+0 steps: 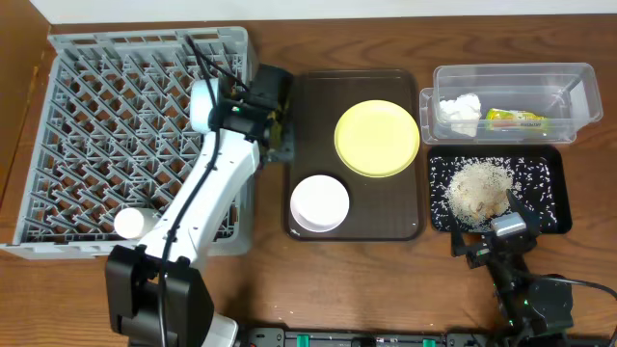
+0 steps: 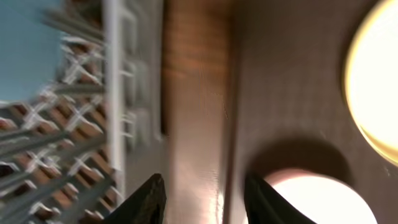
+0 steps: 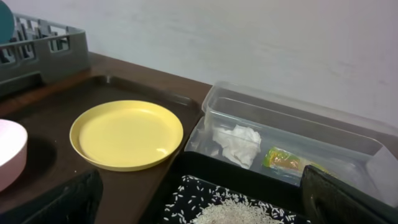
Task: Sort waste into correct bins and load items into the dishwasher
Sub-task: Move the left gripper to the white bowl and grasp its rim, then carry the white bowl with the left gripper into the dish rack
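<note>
Left claw [image 1: 280, 145], apart and empty, is the nearer one; seen from overhead, the white-pink bowl [image 1: 320, 203] lies at its five o'clock.

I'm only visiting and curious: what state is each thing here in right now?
Yellow plate, empty, flat on the brown tray.
White-pink bowl, empty, upright on that tray.
Light blue bowl, in the dish rack.
Clear tub, holds tissue and wrapper.
Black tray, holds rice scraps.
Left gripper, open, empty.
Right gripper, open, empty.
</note>
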Action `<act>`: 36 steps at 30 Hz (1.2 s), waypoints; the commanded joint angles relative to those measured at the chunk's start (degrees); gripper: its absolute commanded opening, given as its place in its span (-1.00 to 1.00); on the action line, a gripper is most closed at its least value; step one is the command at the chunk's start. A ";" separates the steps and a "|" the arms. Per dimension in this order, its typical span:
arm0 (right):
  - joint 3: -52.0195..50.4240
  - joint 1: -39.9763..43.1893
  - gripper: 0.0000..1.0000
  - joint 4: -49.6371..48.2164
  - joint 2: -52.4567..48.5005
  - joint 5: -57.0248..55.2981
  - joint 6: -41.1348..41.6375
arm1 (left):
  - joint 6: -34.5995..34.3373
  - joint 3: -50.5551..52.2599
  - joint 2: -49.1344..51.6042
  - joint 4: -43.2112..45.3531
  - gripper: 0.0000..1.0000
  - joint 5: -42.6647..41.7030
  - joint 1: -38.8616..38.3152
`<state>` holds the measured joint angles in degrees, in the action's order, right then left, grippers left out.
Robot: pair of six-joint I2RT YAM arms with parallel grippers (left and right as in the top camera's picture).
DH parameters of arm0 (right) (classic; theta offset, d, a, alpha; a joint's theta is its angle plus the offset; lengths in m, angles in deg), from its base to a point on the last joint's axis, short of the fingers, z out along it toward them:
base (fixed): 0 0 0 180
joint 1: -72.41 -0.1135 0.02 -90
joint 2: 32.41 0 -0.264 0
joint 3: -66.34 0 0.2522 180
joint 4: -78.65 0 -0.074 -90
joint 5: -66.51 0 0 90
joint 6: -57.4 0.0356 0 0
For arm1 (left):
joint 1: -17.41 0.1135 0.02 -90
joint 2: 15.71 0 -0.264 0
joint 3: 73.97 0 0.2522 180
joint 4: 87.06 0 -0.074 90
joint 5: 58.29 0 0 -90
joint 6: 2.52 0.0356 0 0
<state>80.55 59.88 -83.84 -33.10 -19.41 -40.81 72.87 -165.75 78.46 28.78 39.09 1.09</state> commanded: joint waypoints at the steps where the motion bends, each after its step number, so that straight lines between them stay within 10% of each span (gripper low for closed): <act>1: -0.13 -0.50 0.98 0.13 0.35 0.02 -0.63 | -0.74 0.28 -0.26 2.75 -0.16 -1.66 3.78; 8: -0.13 -0.50 0.99 0.13 0.35 0.02 -0.66 | -0.72 6.67 0.79 -2.43 -0.05 -18.43 1.97; 20: -0.13 -0.50 0.98 0.13 0.35 0.02 -0.63 | -3.28 27.91 1.01 18.16 -0.09 -28.39 -1.79; 28: -0.13 -0.50 0.99 0.13 0.35 0.02 -0.66 | -3.26 29.83 1.01 25.68 -0.84 -28.59 -3.76; 36: -0.13 -0.50 0.99 0.13 0.35 0.02 -0.66 | -3.72 20.31 -11.08 13.73 -0.85 -19.56 2.05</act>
<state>80.55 59.88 -83.81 -33.10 -19.41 -40.81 69.26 -139.06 75.97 45.40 12.12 0.39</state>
